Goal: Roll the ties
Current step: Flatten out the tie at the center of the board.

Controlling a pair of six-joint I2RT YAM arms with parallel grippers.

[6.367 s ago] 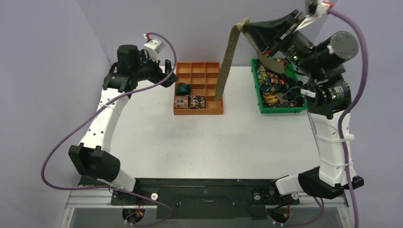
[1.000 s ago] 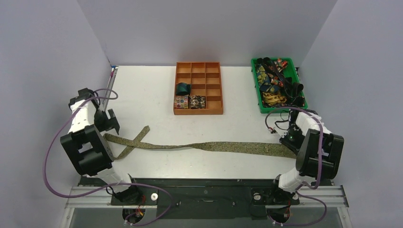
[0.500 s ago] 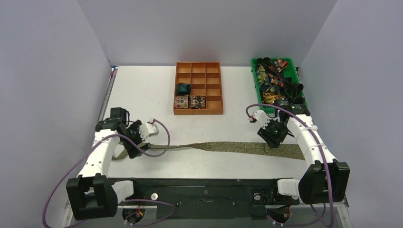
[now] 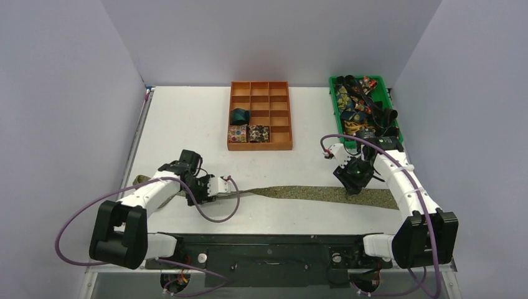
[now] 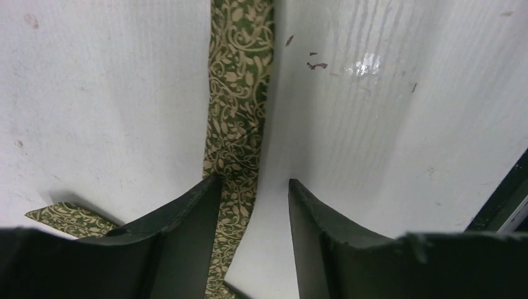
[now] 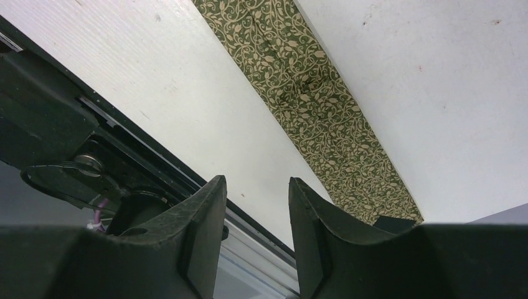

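One flat tie (image 4: 311,193), three rolled ties (image 4: 238,116), one orange tray (image 4: 283,147), one green bin (image 4: 367,145)

Got a plain white table (image 4: 187,124) with an orange divider tray (image 4: 259,147) parked at the far middle, plus a green bin (image 4: 371,144) off to its right by the far right corner, well apart from it. Boxed in by pale lavender-grey walls (image 4: 268,37) on three sides, black rail (image 4: 268,240) running along the near edge. Spotted a few tiny reddish specks (image 5: 316,65) and a shiny glare patch (image 5: 367,64) on the tabletop up close.
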